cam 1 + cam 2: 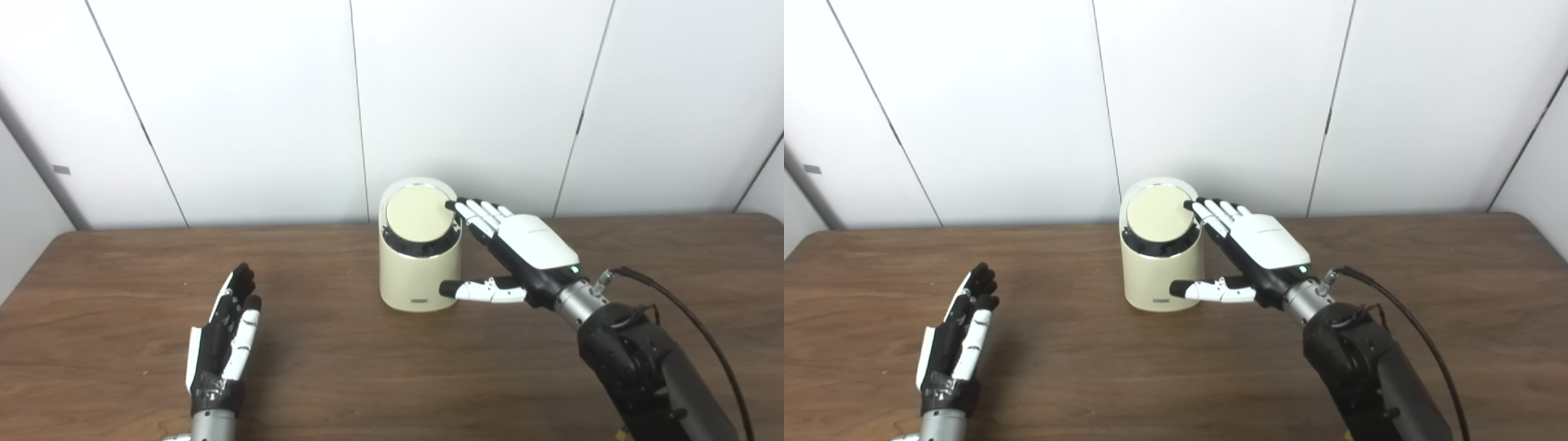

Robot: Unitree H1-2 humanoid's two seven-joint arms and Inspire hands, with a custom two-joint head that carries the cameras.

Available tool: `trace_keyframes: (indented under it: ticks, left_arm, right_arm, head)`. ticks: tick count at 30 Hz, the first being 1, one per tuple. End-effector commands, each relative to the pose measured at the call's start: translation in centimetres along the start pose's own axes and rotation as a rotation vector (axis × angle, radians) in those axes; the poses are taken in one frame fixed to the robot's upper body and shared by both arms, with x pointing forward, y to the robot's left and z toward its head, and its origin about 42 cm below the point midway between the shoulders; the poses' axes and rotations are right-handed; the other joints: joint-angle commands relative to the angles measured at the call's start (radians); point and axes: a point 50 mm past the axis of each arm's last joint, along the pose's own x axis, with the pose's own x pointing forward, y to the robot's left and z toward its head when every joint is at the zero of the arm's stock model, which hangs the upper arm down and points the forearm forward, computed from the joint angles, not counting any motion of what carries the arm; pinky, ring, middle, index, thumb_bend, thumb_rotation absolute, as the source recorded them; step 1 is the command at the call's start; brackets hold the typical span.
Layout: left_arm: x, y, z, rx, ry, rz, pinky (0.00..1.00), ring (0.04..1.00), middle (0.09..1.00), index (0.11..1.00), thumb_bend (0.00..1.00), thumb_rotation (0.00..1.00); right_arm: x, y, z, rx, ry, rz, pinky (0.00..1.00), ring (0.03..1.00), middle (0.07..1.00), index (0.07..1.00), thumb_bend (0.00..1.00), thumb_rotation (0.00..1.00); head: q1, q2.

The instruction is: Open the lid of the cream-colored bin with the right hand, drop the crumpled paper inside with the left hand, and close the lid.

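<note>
The cream bin [420, 257] stands upright at the worktop's [367, 367] 12 o'clock. The right hand [520, 251], fingers spread and holding nothing, touches the lid [418, 214] edge from 3 o'clock. The left hand [223, 343] waits open, well apart; no paper is visible.

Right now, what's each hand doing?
Left hand: open, holding nothing.
Right hand: open, fingers at the bin lid.

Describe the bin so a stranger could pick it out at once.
Start from the brown wooden table against the white panelled wall. Near its far edge, about mid-width, stands the cream-colored bin, a short upright cylinder. Its round lid tilts toward the camera inside a dark ring, and the fingers of the right hand reach its right rim; nothing else stands on the table.
</note>
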Motion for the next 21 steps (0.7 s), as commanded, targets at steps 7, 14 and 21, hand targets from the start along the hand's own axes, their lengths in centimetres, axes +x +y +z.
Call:
trace_keyframes:
  ticks: [7,14,21]
  left_arm:
    - [-1.7,0.1,-2.0,0.002,0.081,0.002,0.93,0.944,0.945,0.954,0.54,0.69]
    - [-1.6,0.4,-1.7,-0.018,0.060,0.008,0.93,0.927,0.932,0.940,0.54,0.67]
    - [-1.7,0.7,-1.4,-0.025,0.048,0.001,0.93,0.919,0.923,0.929,0.55,0.68]
  right_arm:
    - [-1.2,-3.0,-1.2,0.087,0.016,-0.174,1.00,1.000,1.000,1.000,0.57,1.00]
    - [-3.3,-3.3,-3.9,0.151,0.115,-0.179,0.94,1.000,1.000,1.000,0.57,1.00]
    - [-6.0,-1.2,-6.4,0.482,0.213,-0.155,0.95,1.000,1.000,1.000,0.55,1.00]
  head:
    - [-0.011,0.008]
    - [-0.018,0.020]
    - [-0.031,0.032]
